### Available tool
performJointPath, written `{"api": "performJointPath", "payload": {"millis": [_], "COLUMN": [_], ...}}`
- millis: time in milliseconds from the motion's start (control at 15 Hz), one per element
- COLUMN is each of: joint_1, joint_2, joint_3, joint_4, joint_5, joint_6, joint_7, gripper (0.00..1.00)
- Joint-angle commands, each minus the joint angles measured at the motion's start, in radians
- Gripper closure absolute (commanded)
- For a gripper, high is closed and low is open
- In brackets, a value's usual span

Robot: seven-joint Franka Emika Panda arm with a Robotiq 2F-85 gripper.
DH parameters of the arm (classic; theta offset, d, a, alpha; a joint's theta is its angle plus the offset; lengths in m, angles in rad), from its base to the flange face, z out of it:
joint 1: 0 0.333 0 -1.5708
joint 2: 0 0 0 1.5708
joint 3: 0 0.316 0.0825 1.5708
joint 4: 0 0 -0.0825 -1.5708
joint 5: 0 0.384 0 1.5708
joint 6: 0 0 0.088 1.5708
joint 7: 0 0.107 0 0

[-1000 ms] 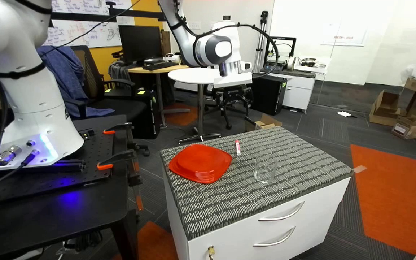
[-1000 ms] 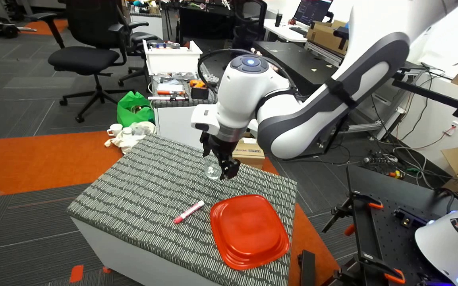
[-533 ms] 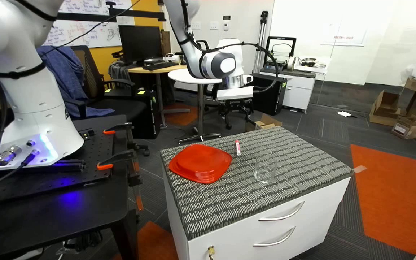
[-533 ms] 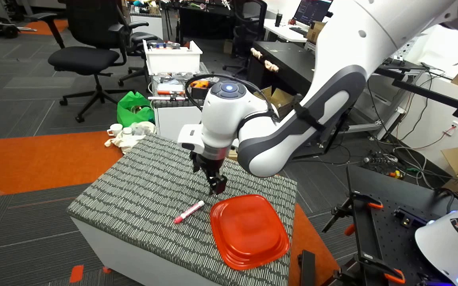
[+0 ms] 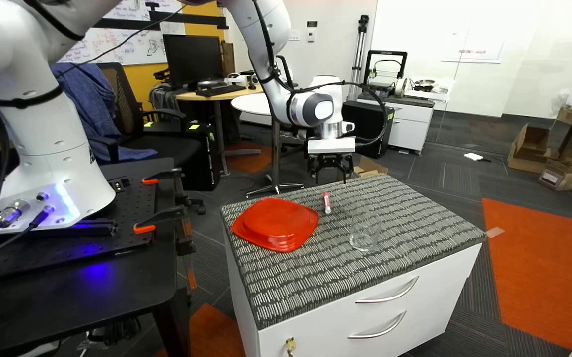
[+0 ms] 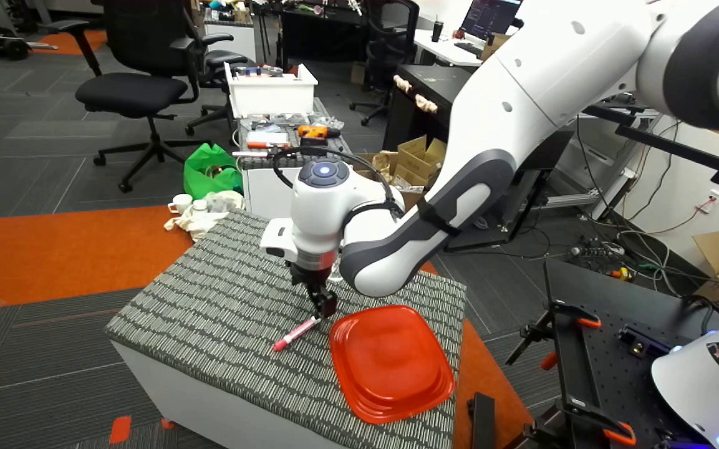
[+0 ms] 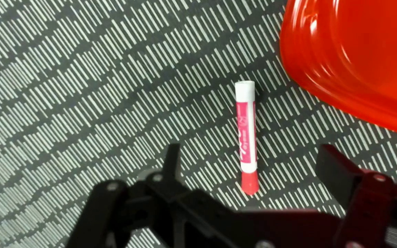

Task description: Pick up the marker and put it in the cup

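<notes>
Finding: marker [image 7: 247, 137] not yet grasped. It lies on the bench [image 5: 414, 223], just beside the red bowl [image 6: 391, 362], not touching it. The pincer [image 5: 331, 179] hangs above, near the marker, spread wide and holding nothing. Outstanding, in my judgement: grasp, lift, carry, release. Containers: the clear cup [image 5: 364, 233] stands upright, no marker in it. Which way up the red bowl sits, I cannot tell from here.

There's your red dish [image 6: 390, 362], flat on the patterned desk [image 5: 414, 233]! Past the desk you've got a green bag [image 6: 211, 172], a white mug [image 6: 181, 202] near it, and a black swivel chair [image 6: 131, 93]; in an exterior view, blue cloth [image 5: 86, 101] drapes an office chair [image 5: 159, 148], and a dark monitor [image 5: 194, 58] stands beyond.
</notes>
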State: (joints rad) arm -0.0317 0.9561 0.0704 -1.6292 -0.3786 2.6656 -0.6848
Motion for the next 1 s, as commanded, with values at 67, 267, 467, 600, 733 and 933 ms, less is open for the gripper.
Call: {"api": "performJointPath", "payload": {"millis": [67, 267, 467, 600, 733, 933], "joint_1": [0.02, 0.022, 0.024, 0.028, 0.034, 0.049], "joint_2": [0.104, 0.138, 0.173, 0.2, 0.23, 0.266], "joint_3": [0.004, 0.012, 0.012, 0.005, -0.001, -0.014], "joint_4": [0.166, 0.222, 0.275, 0.313, 0.351, 0.396], "joint_5": [0.026, 0.04, 0.046, 0.042, 0.035, 0.023], "joint_6": [-0.136, -0.209, -0.26, -0.276, -0.286, -0.302], "joint_7": [-0.012, -0.019, -0.018, -0.014, -0.015, -0.011], "gripper": [0.0, 0.0, 0.0, 0.0, 0.0, 0.0]}}
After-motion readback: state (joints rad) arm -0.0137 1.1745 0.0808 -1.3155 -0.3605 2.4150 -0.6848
